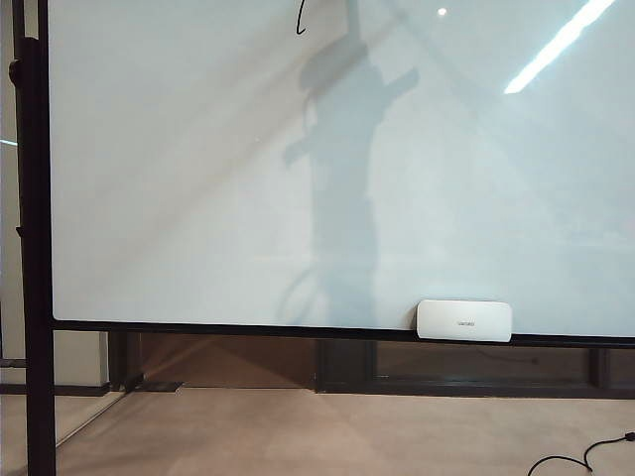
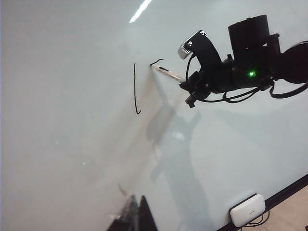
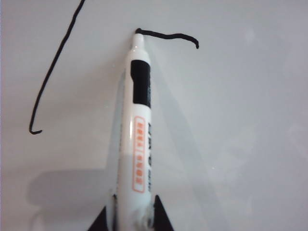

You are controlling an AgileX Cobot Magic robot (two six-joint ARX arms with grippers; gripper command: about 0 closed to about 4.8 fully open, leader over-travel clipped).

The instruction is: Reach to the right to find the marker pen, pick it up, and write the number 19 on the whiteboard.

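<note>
The whiteboard (image 1: 198, 198) fills every view. In the right wrist view my right gripper (image 3: 132, 219) is shut on the marker pen (image 3: 138, 130), a white barrel with a black band and an orange label. The pen's tip touches the board at one end of a short wavy black stroke (image 3: 168, 35). Beside it runs a long thin stroke, the 1 (image 3: 53, 72). The left wrist view shows the right gripper (image 2: 188, 86) holding the marker pen (image 2: 168, 73) to the board next to the 1 (image 2: 135, 89). My left gripper (image 2: 137, 214) hangs back from the board, fingertips together, holding nothing.
A white eraser block (image 1: 463, 320) sits on the board's lower black frame, also seen as the eraser (image 2: 247, 210) in the left wrist view. A black stand post (image 1: 35, 248) rises at the left. A black cable (image 1: 585, 458) lies on the floor at the lower right.
</note>
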